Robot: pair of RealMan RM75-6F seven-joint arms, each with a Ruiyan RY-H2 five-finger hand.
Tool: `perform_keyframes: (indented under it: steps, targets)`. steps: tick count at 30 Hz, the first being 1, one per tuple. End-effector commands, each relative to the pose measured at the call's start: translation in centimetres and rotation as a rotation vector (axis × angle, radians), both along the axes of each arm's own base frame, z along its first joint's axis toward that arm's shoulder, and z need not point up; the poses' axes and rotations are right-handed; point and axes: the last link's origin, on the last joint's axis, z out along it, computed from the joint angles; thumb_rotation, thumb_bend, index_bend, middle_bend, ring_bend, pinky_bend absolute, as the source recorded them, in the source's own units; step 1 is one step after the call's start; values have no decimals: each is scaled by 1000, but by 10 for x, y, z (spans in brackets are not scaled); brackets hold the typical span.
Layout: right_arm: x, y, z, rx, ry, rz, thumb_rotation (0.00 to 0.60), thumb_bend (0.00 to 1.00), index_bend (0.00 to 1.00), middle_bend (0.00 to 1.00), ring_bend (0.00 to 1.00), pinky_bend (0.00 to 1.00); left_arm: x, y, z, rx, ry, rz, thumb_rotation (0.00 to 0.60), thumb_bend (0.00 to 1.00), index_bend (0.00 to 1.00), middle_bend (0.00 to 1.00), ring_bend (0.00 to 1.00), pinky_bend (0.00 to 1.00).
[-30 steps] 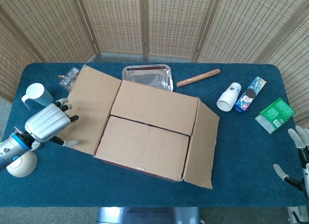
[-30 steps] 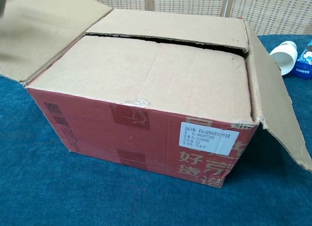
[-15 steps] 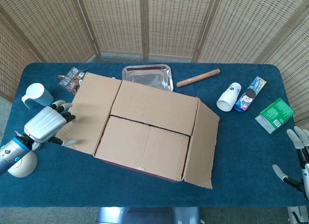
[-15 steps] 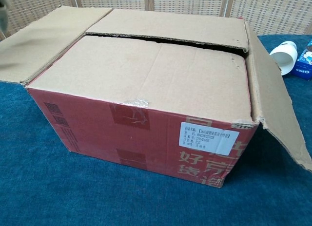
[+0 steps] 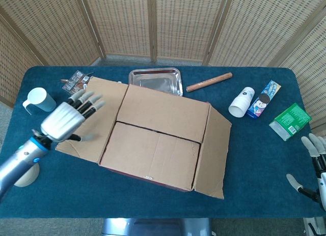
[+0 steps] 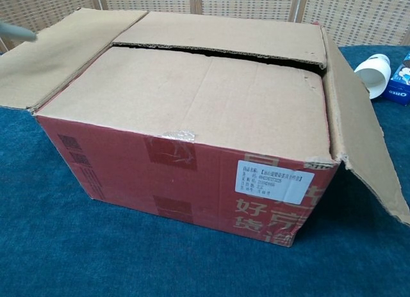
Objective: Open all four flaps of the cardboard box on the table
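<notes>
Open bench near the right robot hand, clutter behind the left

The left robot hand (image 5: 65, 119) hovers over the cardboard box's (image 5: 158, 139) folded-out flap (image 5: 94, 119), a mug (image 5: 39, 99) just beside it and snack packets (image 5: 76, 81) beyond its fingertips. The right robot hand (image 5: 315, 165) has bare bench (image 5: 265, 170) toward the box; a green carton (image 5: 290, 121) stands ahead of it.

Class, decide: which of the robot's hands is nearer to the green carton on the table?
Right. The right hand sits at the table's edge just below the green carton; the left hand hovers over the box's opened side flap, far across the table.
</notes>
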Motion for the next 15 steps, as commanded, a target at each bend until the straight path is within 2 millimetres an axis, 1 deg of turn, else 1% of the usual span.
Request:
perform_keyframes:
  steps: [1, 6, 9, 13, 15]
  targets:
    - [-1, 0, 0, 3, -2, -2, 600, 195, 0, 0, 0, 0, 28, 10, -30, -23, -9, -20, 600, 3, 0, 0, 0, 100]
    - [-1, -1, 1, 4, -10, -3, 600, 195, 0, 0, 0, 0, 55, 14, -55, -53, -48, -38, 600, 3, 0, 0, 0, 97]
    - [-2, -1, 2, 4, -15, -6, 600, 194, 0, 0, 0, 0, 68, 15, -64, -64, -78, -53, 600, 3, 0, 0, 0, 96]
    - [-3, -2, 2, 8, -18, -8, 600, 196, 0, 0, 0, 0, 77, 15, -71, -67, -86, -67, 600, 3, 0, 0, 0, 98]
    - [-3, -2, 1, 15, -20, -7, 600, 196, 0, 0, 0, 0, 84, 15, -79, -83, -107, -64, 600, 3, 0, 0, 0, 100]
